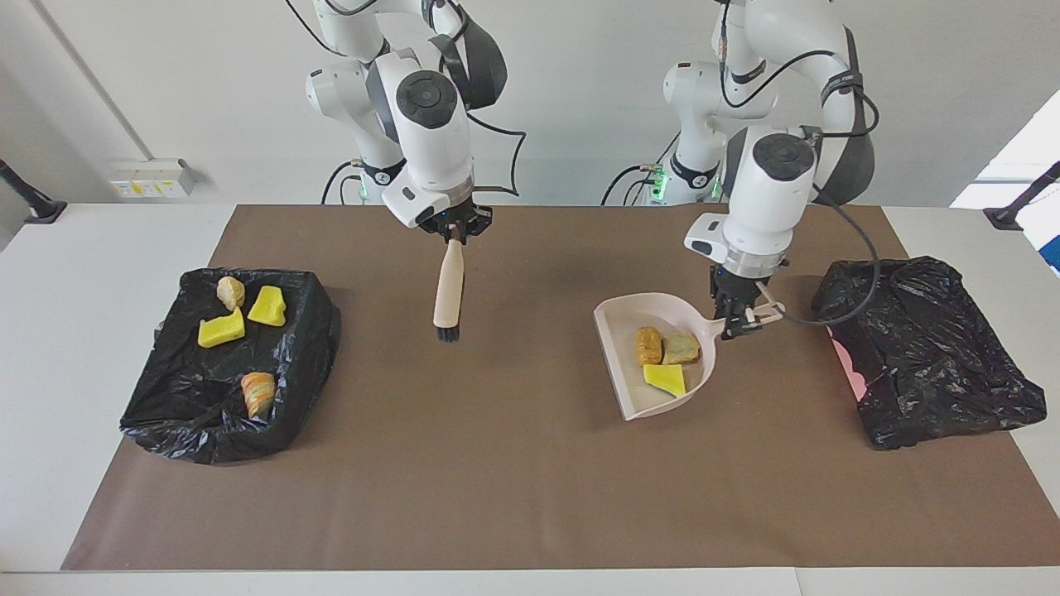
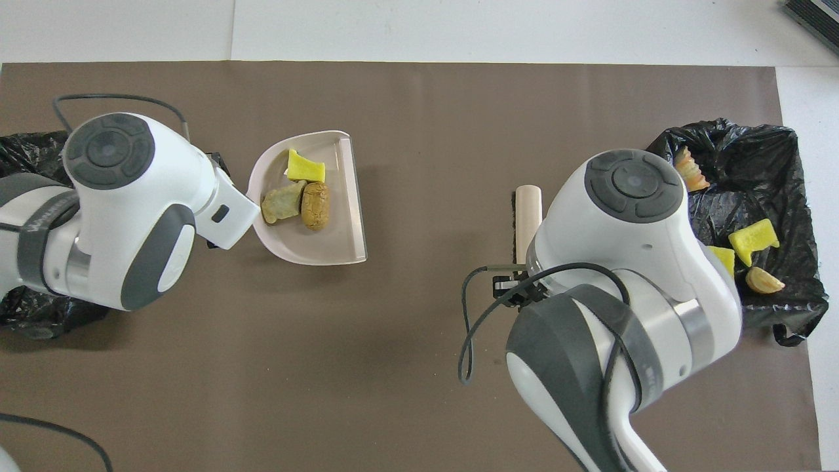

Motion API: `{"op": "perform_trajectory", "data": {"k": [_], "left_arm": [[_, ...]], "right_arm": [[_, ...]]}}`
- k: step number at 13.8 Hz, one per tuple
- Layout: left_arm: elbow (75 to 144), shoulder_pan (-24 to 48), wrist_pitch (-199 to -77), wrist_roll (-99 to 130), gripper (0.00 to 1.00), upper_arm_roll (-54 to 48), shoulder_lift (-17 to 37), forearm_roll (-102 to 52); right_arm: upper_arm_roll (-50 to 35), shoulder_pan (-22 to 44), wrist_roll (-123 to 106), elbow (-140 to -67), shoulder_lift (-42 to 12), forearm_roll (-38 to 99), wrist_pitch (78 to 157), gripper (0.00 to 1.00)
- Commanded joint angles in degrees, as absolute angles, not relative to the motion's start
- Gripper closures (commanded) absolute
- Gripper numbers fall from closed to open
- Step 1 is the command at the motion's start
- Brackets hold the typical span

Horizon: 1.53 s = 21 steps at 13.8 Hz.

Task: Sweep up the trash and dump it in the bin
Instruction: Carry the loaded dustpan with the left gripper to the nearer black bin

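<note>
My left gripper [image 1: 739, 319] is shut on the handle of the beige dustpan [image 1: 629, 397], holding it about level above the brown mat. Three pieces of trash lie in the pan: an orange-brown lump [image 1: 648, 345], a beige lump [image 1: 681, 348] and a yellow sponge chunk [image 1: 665, 378]. From overhead the dustpan [image 2: 308, 246] and its trash [image 2: 305, 168] show beside the left wrist, which hides the gripper. My right gripper [image 1: 452, 233] is shut on the hand brush [image 1: 448, 290], which hangs bristles down over the mat. Several more scraps [image 1: 221, 331] lie in the black-lined bin [image 1: 190, 406] at the right arm's end.
A second black-bagged bin [image 1: 927, 348] with a pink edge sits at the left arm's end, close beside the dustpan. The brown mat [image 1: 497, 480] covers most of the white table. Overhead, the brush handle [image 2: 527, 216] sticks out from under the right wrist, beside the filled bin [image 2: 754, 141].
</note>
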State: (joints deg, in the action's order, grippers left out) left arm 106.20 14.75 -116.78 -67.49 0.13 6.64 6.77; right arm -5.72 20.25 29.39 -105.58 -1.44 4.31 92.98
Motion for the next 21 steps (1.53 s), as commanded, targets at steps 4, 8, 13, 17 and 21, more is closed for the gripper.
{"op": "perform_trajectory", "data": {"k": [4,8,13,17,21], "left_arm": [[106.26,1.78,-111.8,-79.18,1.0,-0.09,1.41,0.7],[103.54,-6.22,-109.78,-88.05,1.0,0.44,0.79,-0.95],[100.38,-17.21,-108.1,-96.41,1.0,1.58,1.4,-5.36],[95.38,-21.87,-107.76,-96.77,1.0,1.93,3.68,-1.34],[93.87,-22.93,-105.48,-99.05,1.0,3.33,4.13,7.36]], "right_arm": [[-6.15,30.56,42.16,-118.73,4.49,8.79,101.75,1.0],[-6.15,39.89,45.88,-126.54,2.45,9.05,113.62,1.0],[-6.15,40.61,39.37,-132.27,3.16,9.05,115.75,1.0],[-6.24,40.78,40.78,-133.42,2.11,9.14,119.17,1.0],[-6.24,42.19,42.28,-133.42,0.27,9.23,122.17,1.0]]}}
